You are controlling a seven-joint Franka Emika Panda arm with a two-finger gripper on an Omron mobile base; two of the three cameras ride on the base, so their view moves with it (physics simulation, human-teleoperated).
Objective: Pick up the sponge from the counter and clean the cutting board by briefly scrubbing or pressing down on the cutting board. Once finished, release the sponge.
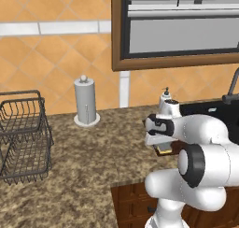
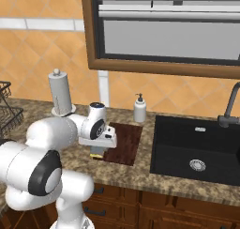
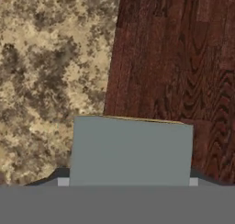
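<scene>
My end effector [image 2: 98,153] points down at the near left edge of the board [image 2: 123,141]. The sponge [image 3: 131,150] sits right between my fingers, and in the hand view it is at 6 o'clock, very close. I think my fingers are clamped on it, one on each long side, but the tips are mostly hidden, so I cannot tell for sure. The sponge's long side runs from 12 to 6 o'clock. Most of the board lies toward 12 and 1 o'clock from the sponge. The speckled desk [image 3: 50,71] is toward 10 o'clock. So my next move should go toward 1 o'clock, to get the sponge fully over the wood, then press down.
</scene>
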